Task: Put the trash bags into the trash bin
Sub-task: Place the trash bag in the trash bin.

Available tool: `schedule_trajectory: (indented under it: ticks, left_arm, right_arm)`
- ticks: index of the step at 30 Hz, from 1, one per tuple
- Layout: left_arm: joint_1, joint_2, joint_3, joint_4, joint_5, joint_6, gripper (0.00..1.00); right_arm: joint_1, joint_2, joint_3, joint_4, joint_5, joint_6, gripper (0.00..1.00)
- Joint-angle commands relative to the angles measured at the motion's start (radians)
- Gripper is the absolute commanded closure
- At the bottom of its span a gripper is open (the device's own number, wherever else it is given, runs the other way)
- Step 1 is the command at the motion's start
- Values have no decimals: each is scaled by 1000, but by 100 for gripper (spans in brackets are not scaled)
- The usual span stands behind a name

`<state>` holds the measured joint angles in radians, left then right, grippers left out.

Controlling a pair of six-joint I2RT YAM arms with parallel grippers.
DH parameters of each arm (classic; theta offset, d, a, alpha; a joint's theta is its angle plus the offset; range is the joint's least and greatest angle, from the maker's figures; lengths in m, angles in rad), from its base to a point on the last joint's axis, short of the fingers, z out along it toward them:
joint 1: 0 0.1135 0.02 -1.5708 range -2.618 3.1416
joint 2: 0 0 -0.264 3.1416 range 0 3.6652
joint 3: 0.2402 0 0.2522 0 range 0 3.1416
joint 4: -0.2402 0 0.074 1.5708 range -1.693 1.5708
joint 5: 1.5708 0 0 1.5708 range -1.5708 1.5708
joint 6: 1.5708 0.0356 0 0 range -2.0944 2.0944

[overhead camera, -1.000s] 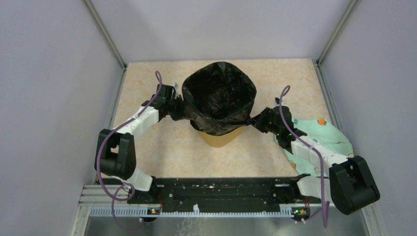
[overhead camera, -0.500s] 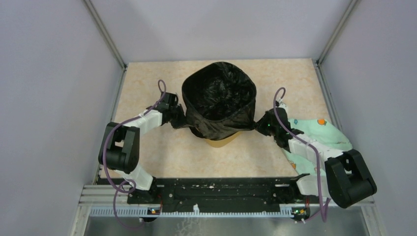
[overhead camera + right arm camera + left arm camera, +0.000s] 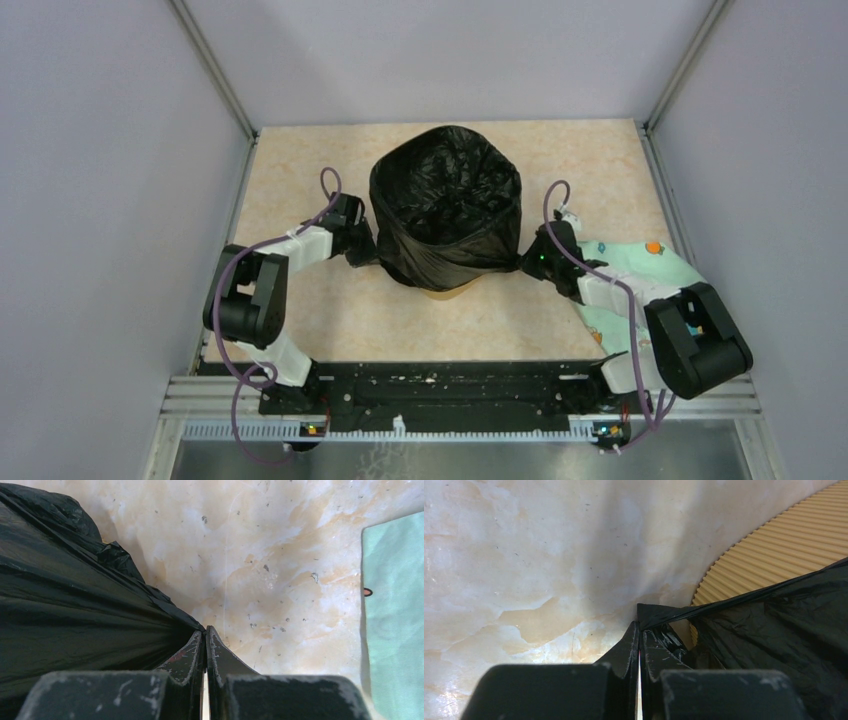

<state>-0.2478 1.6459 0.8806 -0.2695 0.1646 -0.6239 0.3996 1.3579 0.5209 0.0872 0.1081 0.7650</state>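
The black trash bag (image 3: 446, 215) lines the yellow trash bin (image 3: 448, 291) at the table's middle, its rim folded down over the outside so only a sliver of yellow shows at the bottom. My left gripper (image 3: 368, 252) is shut on the bag's lower edge at the bin's left side. In the left wrist view the gripper (image 3: 639, 624) pinches the bag's edge (image 3: 774, 625) beside the ribbed bin wall (image 3: 774, 550). My right gripper (image 3: 528, 262) is shut on the bag's edge at the bin's right side; in the right wrist view the gripper (image 3: 205, 629) holds the taut bag (image 3: 75, 610).
A pale green patterned cloth (image 3: 660, 270) lies on the table at the right, under my right arm, and shows at the right edge of the right wrist view (image 3: 395, 615). Grey walls enclose the table on three sides.
Both grippers have moved down and toward the table's front, pulling the bag's folded edge lower over the bin. Less yellow shows now.
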Motion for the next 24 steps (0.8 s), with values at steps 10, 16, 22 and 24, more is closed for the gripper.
schedule_trajectory:
  ticks: [10, 16, 22, 24]
  left_arm:
    - [3, 38, -22, -7, -111, 17, 94]
    - [3, 15, -25, -16, -91, 15, 76]
    - [4, -39, 28, -76, -100, 50, 44]
    - [4, -58, 42, -96, -126, 64, 41]
  right_arm:
    - [-104, 8, -1, -80, 47, -71, 100]
    - [-102, -55, 35, -147, -6, -93, 100]
    - [-102, -186, 170, -316, 6, -152, 60]
    - [-102, -221, 227, -378, 19, -171, 46]
